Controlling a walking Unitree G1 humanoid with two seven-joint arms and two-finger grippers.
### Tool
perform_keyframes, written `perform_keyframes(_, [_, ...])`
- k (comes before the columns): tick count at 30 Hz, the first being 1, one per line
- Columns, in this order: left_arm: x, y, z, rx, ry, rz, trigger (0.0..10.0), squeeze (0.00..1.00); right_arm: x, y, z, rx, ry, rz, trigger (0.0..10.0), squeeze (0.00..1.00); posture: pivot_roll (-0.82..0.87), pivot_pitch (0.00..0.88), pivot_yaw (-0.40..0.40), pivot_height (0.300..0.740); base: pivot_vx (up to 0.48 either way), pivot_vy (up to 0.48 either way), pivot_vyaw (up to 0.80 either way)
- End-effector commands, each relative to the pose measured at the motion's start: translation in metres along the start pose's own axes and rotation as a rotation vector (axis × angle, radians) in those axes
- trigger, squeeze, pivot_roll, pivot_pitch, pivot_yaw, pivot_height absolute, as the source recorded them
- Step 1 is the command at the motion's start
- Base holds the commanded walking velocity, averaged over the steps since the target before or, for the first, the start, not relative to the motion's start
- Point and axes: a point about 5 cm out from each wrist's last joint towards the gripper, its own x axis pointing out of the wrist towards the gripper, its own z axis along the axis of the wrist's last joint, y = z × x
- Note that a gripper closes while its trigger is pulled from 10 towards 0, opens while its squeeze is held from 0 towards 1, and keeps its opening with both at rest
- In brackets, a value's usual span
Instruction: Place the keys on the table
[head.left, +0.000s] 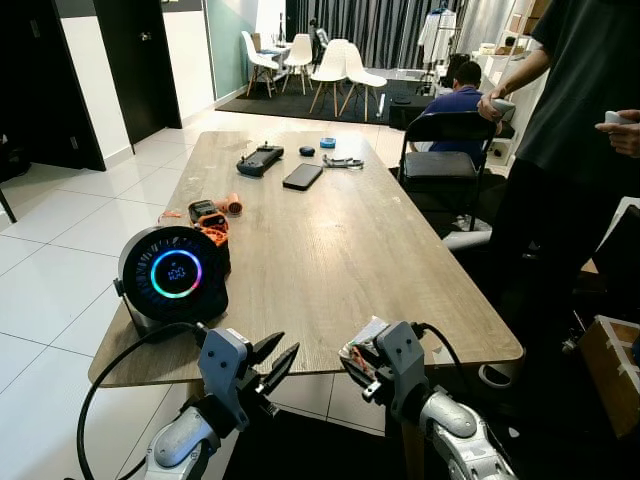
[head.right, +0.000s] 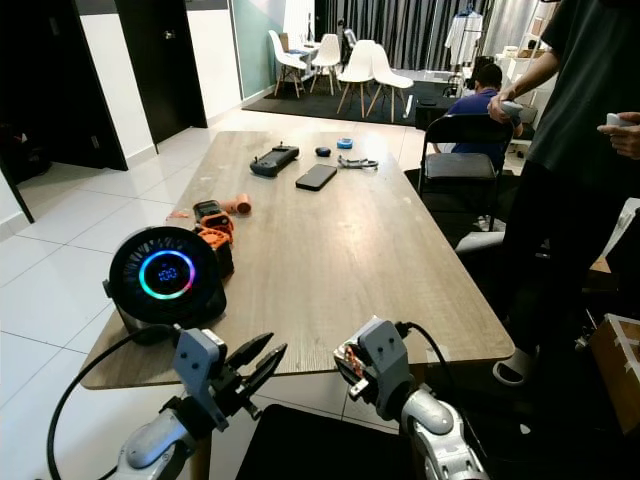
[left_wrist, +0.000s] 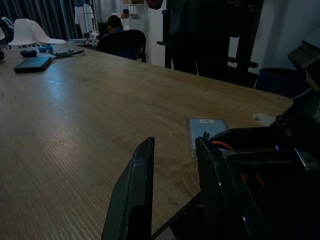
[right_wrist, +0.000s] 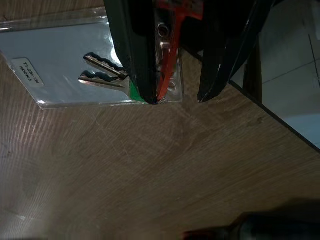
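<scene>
The keys (right_wrist: 102, 70) are two silver keys on top of a clear plastic bag with a white label. The bag lies flat on the wooden table (head.left: 350, 230) at its near edge. My right gripper (right_wrist: 176, 99) stands open just over the bag's corner, one black finger (right_wrist: 132, 55) resting over the plastic, the other past the bag's edge. From the head, the right gripper (head.left: 352, 358) is at the table's front edge with the bag (head.left: 370, 330) beside it. My left gripper (head.left: 280, 362) is open and empty, level with the front edge, left of the bag (left_wrist: 205, 132).
A round black device with a glowing ring (head.left: 172, 272) stands at the near left corner, with an orange tool (head.left: 210, 215) behind it. A phone (head.left: 302, 176) and a controller (head.left: 260, 158) lie at the far end. A person (head.left: 570, 120) stands at the right by a black chair (head.left: 445, 150).
</scene>
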Motion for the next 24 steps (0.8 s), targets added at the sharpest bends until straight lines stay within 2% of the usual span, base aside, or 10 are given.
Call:
perform_keyframes(1, [-0.0039, 0.0021, -0.0002, 0.014, 0.018, -0.006, 10.0, 0.00, -0.0019, 0.0004, 0.0004, 0.007, -0.015, -0.001, 10.0, 0.00, 0.04, 0.112, -0.022, 0.740, 0.000, 0.000, 0.00])
perform_keyframes(10, [-0.0037, 0.0024, -0.0003, 0.013, 0.018, -0.007, 10.0, 0.00, -0.0020, 0.0007, -0.0001, 0.010, -0.013, 0.003, 10.0, 0.00, 0.04, 0.113, -0.022, 0.740, 0.000, 0.000, 0.00])
perform_keyframes(11, [-0.0038, 0.0026, -0.0004, 0.014, 0.018, -0.006, 10.0, 0.00, -0.0019, 0.0009, -0.0002, 0.014, -0.014, 0.006, 9.4, 0.00, 0.04, 0.113, -0.022, 0.740, 0.000, 0.000, 0.00])
perform_keyframes(12, [-0.0038, 0.0026, -0.0005, 0.014, 0.018, -0.006, 10.0, 0.00, -0.0019, 0.0010, -0.0002, 0.015, -0.014, 0.007, 9.4, 0.00, 0.04, 0.113, -0.022, 0.740, 0.000, 0.000, 0.00])
perform_keyframes(13, [-0.0038, 0.0027, -0.0005, 0.014, 0.018, -0.006, 10.0, 0.00, -0.0019, 0.0010, -0.0003, 0.016, -0.015, 0.007, 7.7, 0.00, 0.04, 0.112, -0.022, 0.740, 0.000, 0.000, 0.00])
perform_keyframes(14, [-0.0038, 0.0027, -0.0005, 0.014, 0.018, -0.006, 10.0, 0.00, -0.0020, 0.0011, -0.0003, 0.017, -0.015, 0.008, 7.7, 0.00, 0.04, 0.112, -0.022, 0.740, 0.000, 0.000, 0.00])
perform_keyframes(15, [-0.0038, 0.0027, -0.0005, 0.014, 0.018, -0.006, 10.0, 0.00, -0.0020, 0.0012, -0.0002, 0.018, -0.016, 0.009, 4.2, 0.00, 0.04, 0.112, -0.022, 0.740, 0.000, 0.000, 0.00])
perform_keyframes(17, [-0.0038, 0.0028, -0.0006, 0.014, 0.019, -0.006, 10.0, 0.00, -0.0019, 0.0012, -0.0002, 0.020, -0.017, 0.009, 4.2, 0.00, 0.04, 0.112, -0.021, 0.740, 0.000, 0.000, 0.00])
perform_keyframes(18, [-0.0038, 0.0028, -0.0005, 0.014, 0.019, -0.006, 10.0, 0.00, -0.0019, 0.0013, 0.0000, 0.022, -0.018, 0.011, 0.0, 0.00, 0.04, 0.112, -0.021, 0.740, 0.000, 0.000, 0.00])
perform_keyframes(24, [-0.0035, 0.0030, -0.0006, 0.014, 0.018, -0.005, 10.0, 0.00, -0.0018, 0.0014, 0.0003, 0.030, -0.022, 0.015, 0.0, 0.00, 0.04, 0.111, -0.020, 0.740, 0.000, 0.000, 0.00])
